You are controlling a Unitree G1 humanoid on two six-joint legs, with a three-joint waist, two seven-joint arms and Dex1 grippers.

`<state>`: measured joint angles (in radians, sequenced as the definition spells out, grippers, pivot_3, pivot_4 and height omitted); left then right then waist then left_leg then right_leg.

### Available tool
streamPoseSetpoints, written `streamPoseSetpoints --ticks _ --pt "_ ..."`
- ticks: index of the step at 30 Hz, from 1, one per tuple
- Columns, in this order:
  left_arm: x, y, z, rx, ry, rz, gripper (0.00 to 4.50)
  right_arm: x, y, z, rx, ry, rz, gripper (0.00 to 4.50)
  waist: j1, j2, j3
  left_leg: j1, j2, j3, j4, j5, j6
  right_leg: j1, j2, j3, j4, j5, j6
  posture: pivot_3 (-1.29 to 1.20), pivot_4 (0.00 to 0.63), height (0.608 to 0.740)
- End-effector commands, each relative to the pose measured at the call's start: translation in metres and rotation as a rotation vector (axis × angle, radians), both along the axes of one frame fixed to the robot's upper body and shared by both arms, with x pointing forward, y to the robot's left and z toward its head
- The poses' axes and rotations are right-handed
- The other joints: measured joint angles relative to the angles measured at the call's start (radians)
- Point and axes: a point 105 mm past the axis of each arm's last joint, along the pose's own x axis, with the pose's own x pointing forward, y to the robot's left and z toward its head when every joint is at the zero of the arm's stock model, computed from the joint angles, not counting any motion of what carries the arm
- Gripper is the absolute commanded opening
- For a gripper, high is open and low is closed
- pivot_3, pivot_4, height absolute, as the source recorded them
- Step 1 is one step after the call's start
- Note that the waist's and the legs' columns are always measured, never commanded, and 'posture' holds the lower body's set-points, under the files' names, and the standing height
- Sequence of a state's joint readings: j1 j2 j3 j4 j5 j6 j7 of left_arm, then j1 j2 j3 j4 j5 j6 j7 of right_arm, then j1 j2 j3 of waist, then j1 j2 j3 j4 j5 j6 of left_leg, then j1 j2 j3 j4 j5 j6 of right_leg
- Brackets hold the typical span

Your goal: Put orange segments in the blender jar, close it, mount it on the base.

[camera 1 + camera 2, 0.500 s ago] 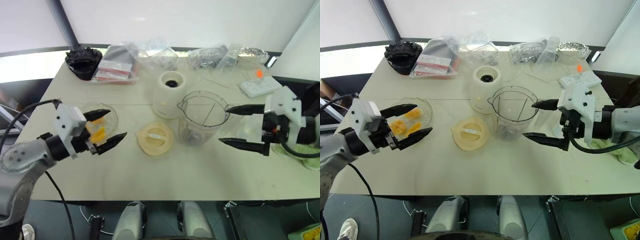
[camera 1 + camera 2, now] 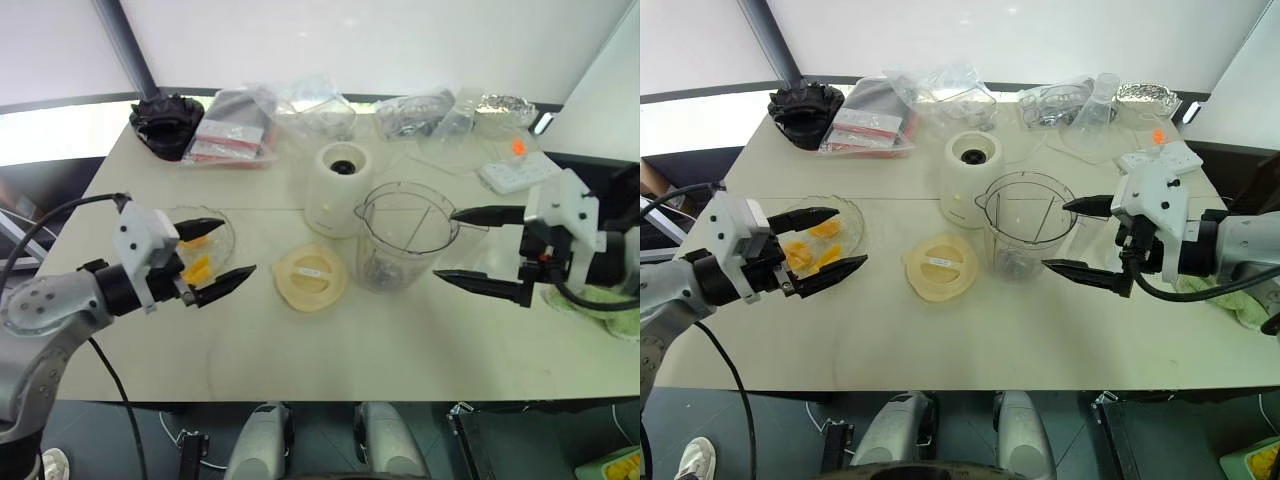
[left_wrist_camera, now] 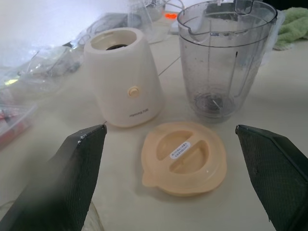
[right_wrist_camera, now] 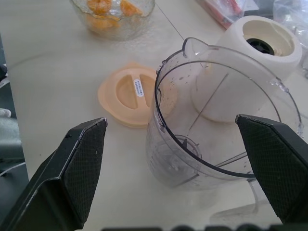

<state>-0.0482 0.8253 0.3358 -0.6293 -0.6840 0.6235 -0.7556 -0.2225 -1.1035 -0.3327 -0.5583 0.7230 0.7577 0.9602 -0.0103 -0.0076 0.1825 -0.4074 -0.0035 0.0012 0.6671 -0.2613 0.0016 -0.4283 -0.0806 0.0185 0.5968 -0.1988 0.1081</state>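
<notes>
Pale cream rectangular tabletop point(image 2: 970, 340) under both arms, cluttered w/ clear plastic bags point(image 2: 950, 95) along far edge.

Large clear ribbed plastic blender jar point(image 2: 1028, 238), upright, empty, lid off: just beside right gripper point(image 2: 1076, 237) on its inner side, jar body between gripper and table centre. Right gripper fingers spread wide, nothing held, one fingertip near jar rim, other lower beside jar wall; no contact visible.

Cream-white rounded cylindrical blender base point(image 2: 971, 178) w/ dark top socket: just behind jar, toward far side, well apart from both grippers.

Flat round cream lid point(image 2: 939, 267): lying on table between the two grippers, just beside jar, nearer left gripper's inner side.

Shallow clear glass dish point(image 2: 830, 235): well below left gripper point(image 2: 834, 240), between its fingers as seen from head. Left gripper fingers wide apart, empty.

Small glossy orange-yellow fruit segments point(image 2: 810, 250): inside dish, well below left fingertips.
</notes>
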Motion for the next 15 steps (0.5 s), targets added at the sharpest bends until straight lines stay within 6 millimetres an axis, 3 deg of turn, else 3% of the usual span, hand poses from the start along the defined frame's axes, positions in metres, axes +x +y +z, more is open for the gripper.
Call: streamPoseSetpoints --ticks 1,15 --pt "-0.0005 -0.0014 0.0077 -0.004 -0.022 0.001 4.50 -0.0014 0.0044 0.0094 0.008 -0.047 0.014 4.47 0.000 0.000 0.000 0.000 0.000 0.000 0.000 0.000 0.000 0.000 0.000 0.000 0.000 0.000 0.000 0.00 0.150 0.740" --pt "0.0028 0.0007 0.0097 0.004 -0.024 0.023 4.50 0.0020 0.0131 0.0104 0.038 -0.072 0.020 4.47 0.000 0.000 0.000 0.000 0.000 0.000 0.000 0.000 0.000 0.000 0.000 0.000 0.000 0.000 0.000 0.00 0.150 0.740"
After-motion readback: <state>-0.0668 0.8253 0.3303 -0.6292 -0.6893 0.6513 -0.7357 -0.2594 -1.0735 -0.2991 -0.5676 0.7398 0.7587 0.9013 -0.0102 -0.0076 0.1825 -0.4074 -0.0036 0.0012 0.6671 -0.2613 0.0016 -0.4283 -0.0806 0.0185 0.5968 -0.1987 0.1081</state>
